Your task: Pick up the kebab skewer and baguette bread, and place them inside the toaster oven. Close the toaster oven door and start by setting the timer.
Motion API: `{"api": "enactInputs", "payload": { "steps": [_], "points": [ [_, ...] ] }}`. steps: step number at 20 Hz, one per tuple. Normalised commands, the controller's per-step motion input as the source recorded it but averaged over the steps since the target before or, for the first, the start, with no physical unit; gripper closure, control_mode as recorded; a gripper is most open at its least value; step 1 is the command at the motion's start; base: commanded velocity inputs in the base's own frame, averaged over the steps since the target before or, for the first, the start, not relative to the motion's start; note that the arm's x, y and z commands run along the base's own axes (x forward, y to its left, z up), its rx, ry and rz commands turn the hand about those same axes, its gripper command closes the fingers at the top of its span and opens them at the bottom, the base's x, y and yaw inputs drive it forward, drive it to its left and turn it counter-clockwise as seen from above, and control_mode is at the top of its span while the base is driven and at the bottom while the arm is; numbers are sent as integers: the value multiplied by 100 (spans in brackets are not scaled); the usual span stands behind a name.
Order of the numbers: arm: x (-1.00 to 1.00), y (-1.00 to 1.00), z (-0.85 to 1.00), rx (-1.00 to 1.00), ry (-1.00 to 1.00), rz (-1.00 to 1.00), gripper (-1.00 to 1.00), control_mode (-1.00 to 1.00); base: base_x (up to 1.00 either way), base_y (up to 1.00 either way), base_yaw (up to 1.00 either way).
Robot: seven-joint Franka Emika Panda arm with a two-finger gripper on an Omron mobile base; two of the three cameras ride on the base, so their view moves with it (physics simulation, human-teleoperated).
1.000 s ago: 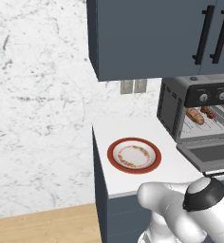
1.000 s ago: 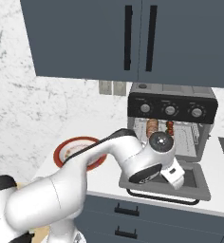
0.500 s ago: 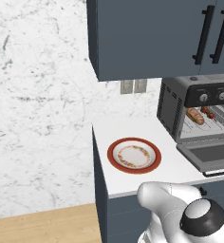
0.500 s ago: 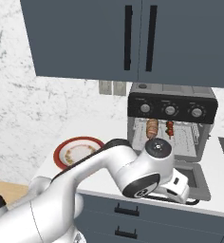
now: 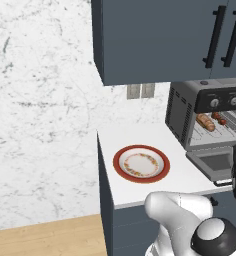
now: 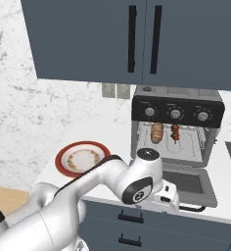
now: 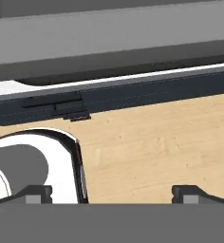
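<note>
Hand view shows the gripper (image 7: 112,192) with fingers spread wide and holding nothing, wooden floor between them, what may be the toaster oven door's (image 6: 188,184) underside above. Right base view shows the toaster oven (image 6: 176,128) holding baguette bread (image 6: 157,132) beside kebab skewer (image 6: 175,132).

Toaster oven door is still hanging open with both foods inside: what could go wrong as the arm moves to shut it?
The toaster oven door lies flat out just short of the counter edge, and the open gripper sits low in front of it, facing the floor; coming up badly, it could slip off the edge. The baguette bread and kebab skewer rest on the rack; a hard swing might jolt them.
</note>
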Motion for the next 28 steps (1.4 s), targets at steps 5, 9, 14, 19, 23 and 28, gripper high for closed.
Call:
{"api": "enactInputs", "payload": {
  "steps": [5, 9, 14, 19, 23, 28],
  "points": [
    [0, 0, -54, 0, 32, 6, -100, -100, 0, 0, 0],
    [33, -1, -20, 1, 19, 0, -100, -100, 0, 0, 0],
    [35, -1, -4, 7, 2, 0, -100, -100, 0, 0, 0],
    [10, -2, -21, 13, 0, 0, -100, -100, 0, 0, 0],
    [4, -2, -19, 14, -4, 0, -100, -100, 0, 0, 0],
    [23, 0, -2, 6, -13, 0, -100, -100, 0, 0, 0]
  ]
}}
